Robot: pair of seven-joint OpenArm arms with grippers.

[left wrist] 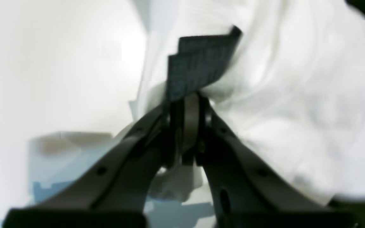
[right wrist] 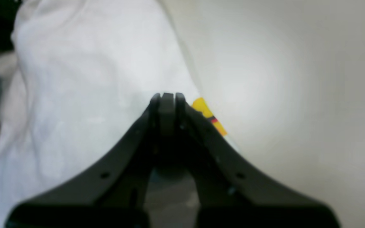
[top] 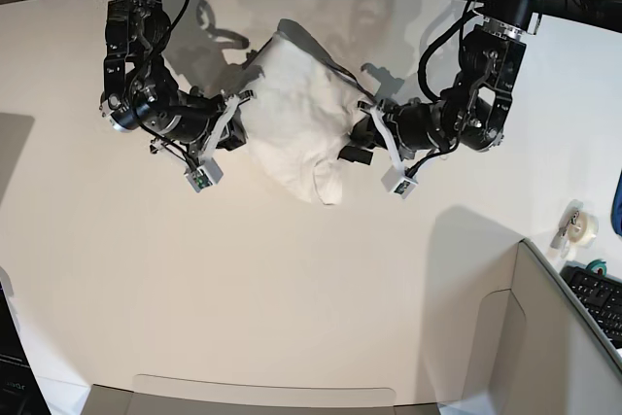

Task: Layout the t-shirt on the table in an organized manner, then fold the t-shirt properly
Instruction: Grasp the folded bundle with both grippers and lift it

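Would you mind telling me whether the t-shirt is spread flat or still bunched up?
Bunched up: the t-shirt is a rumpled, creased mound between both arms, its print mostly hidden.

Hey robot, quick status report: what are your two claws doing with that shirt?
Left gripper shut on t-shirt by black tag. Right gripper shut on opposite edge. Shirt bunched between arms, held up off table. Nothing blocking.

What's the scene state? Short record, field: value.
shirt: white t-shirt, bunched, held up between both arms
left gripper: shut on shirt edge beside the black tag
right gripper: shut on shirt edge near a yellow print patch
table: off-white, shirt not yet laid flat
fold: not started
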